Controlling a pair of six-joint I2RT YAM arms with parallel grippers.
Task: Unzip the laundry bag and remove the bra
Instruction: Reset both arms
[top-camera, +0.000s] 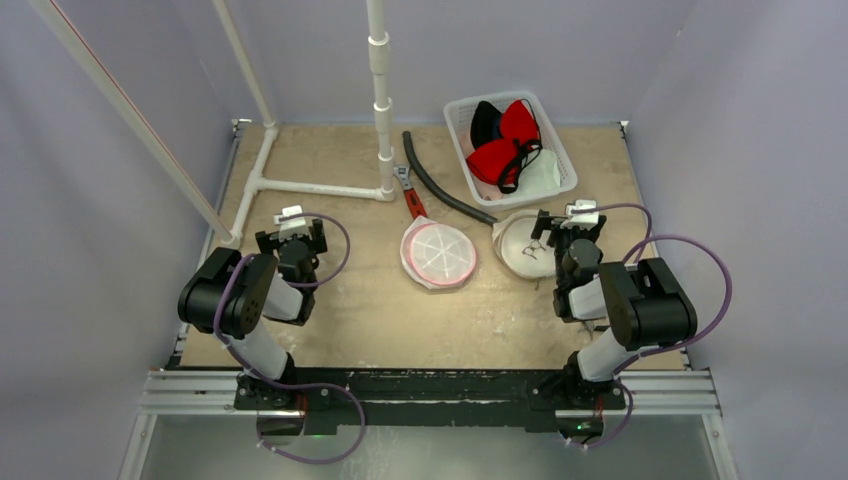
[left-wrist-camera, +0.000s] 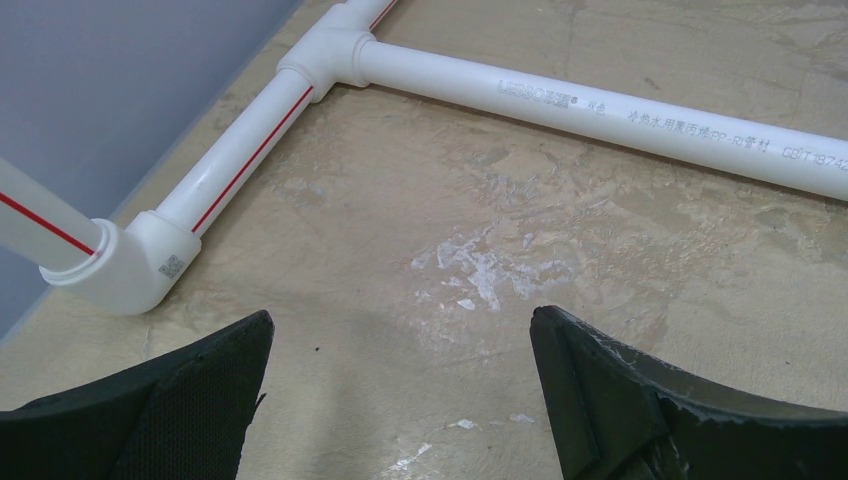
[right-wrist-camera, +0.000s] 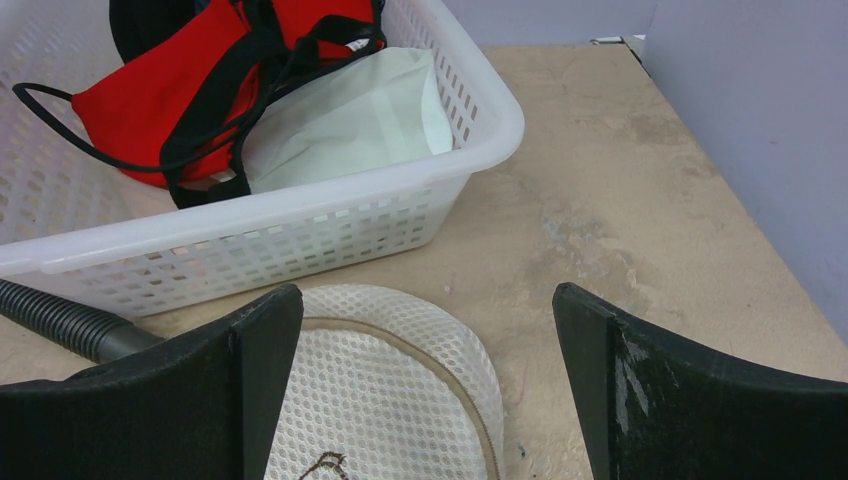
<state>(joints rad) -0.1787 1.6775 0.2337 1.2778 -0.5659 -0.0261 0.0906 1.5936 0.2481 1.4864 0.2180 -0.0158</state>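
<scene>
Right, both sets of jaws stood apart and held nothing. The left jaws hung over bare counter (left-wrist-camera: 480, 200) near the PVC pipe frame (left-wrist-camera: 600, 110). The right jaws sat well above the right side of a white mesh bag (right-wrist-camera: 380, 390), beside the basket (right-wrist-camera: 300, 235). I took the laundry bag (top-camera: 437, 254) to be the round pink-trimmed one at mid-counter, lying flat, roughly midway between the two arms. It looked filled, but the contents weren't readable, and the zip puller wasn't resolvable on either bag. Handling guess: light, floppy mesh that would slide and bunch on the counter. So one side should pin the rim seam while the other pinches the puller. Mesh snags easily, so no grabbing mid-panel. Room: open counter lay in front of the bag, toward the bases. Behind it a red-handled tool (top-camera: 410, 198) touched or nearly touched the far edge, with a black hose (top-camera: 445, 190) and the basket close by. Walls boxed in both sides.
</scene>
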